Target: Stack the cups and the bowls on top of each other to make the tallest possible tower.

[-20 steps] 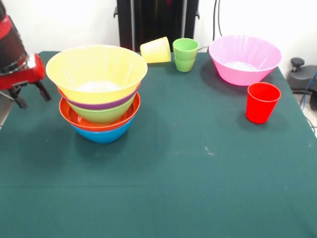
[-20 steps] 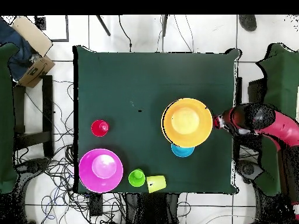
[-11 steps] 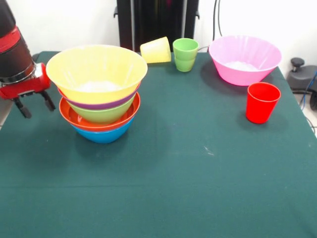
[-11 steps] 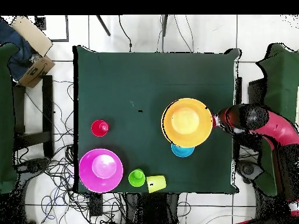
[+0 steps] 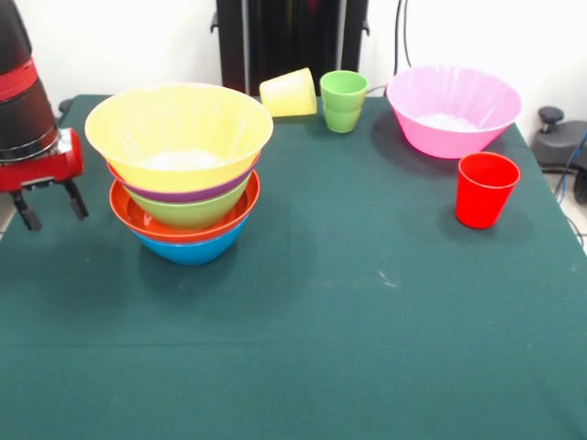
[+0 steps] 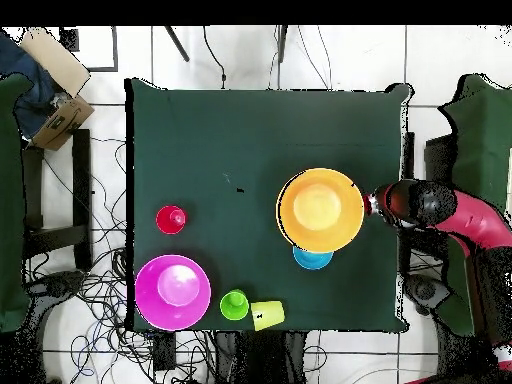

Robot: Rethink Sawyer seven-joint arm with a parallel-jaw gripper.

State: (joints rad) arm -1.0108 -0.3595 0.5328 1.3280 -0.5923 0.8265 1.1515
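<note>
The tower stands upright at the tabletop's left side in the front view, its yellow-orange bowl hiding the nested bowls' insides. Beside it the gripper hangs empty, fingers spread apart, slightly lower and farther from the tower than half a second ago. The yellow cup lies tipped, mouth pointing away from the tower.

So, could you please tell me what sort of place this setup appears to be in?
Most likely a robotics lab or test room. A green cloth-covered table stands on a pale tiled floor strewn with loose black cables, and a red and black robot arm reaches in beside a stack of glossy plastic bowls.
</note>
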